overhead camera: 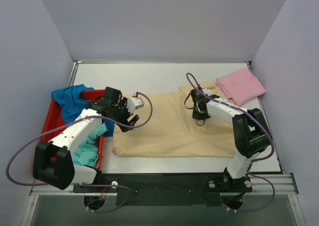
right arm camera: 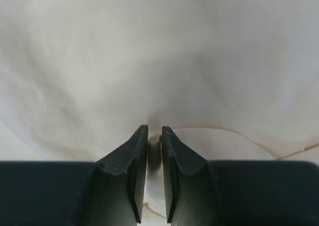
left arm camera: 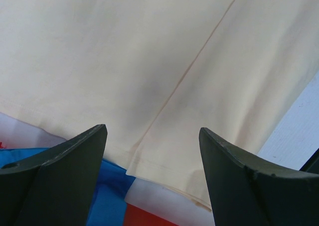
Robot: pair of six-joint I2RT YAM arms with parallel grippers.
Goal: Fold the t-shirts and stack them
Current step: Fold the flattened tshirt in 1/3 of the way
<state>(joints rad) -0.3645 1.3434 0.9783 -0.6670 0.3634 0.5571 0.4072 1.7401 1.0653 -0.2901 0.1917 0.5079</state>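
Observation:
The pale beige t-shirt (overhead camera: 169, 131) lies spread on the table's middle. My right gripper (overhead camera: 200, 119) is near its upper right part, shut on a pinched fold of the beige cloth (right arm camera: 149, 61); the fold shows between the jaws in the right wrist view (right arm camera: 155, 134). My left gripper (overhead camera: 131, 117) is open above the shirt's left edge, holding nothing; the left wrist view (left arm camera: 152, 131) shows a beige corner (left arm camera: 164, 61) between the fingers. The pink shirt (overhead camera: 240, 85) lies folded at the back right. The bright blue shirt (overhead camera: 72, 99) and light teal shirt (overhead camera: 89, 148) are in the tray.
The red plastic tray (overhead camera: 47, 127) stands at the left edge, with blue cloth (left arm camera: 109, 196) hanging over its rim (left arm camera: 144, 218) toward the beige shirt. Grey walls close in the table on three sides. Purple cables loop off both arms.

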